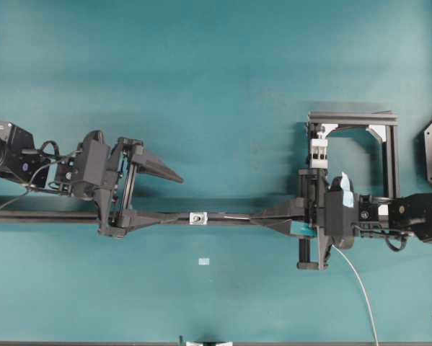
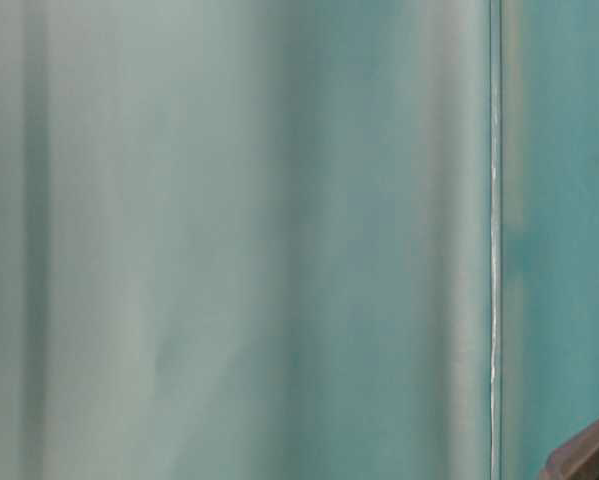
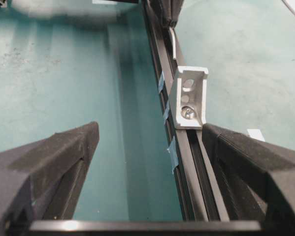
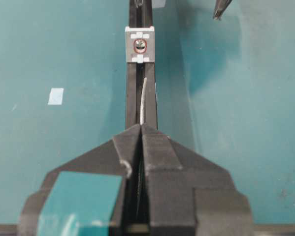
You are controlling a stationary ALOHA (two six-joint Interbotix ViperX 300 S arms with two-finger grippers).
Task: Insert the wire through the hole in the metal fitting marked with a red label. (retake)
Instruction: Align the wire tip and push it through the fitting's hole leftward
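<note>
The metal fitting (image 1: 197, 218) is a small silvery square on the black rail (image 1: 57, 216). In the right wrist view the fitting (image 4: 140, 37) shows a red-ringed hole (image 4: 140, 45). My right gripper (image 1: 257, 216) is shut on the wire (image 4: 145, 101), whose straight tip points at the hole and stops short of it. The rest of the wire (image 1: 356, 288) trails to the front edge. My left gripper (image 1: 178, 199) is open and empty just left of the fitting. In the left wrist view, one of its fingers (image 3: 255, 167) lies beside the rail on the near side of the fitting (image 3: 189, 98).
A black frame (image 1: 353, 119) with a taller white slotted clamp (image 1: 318, 153) stands behind my right gripper. A small pale flat rectangle (image 1: 204, 261) lies on the teal mat in front of the rail. The table-level view is blurred teal.
</note>
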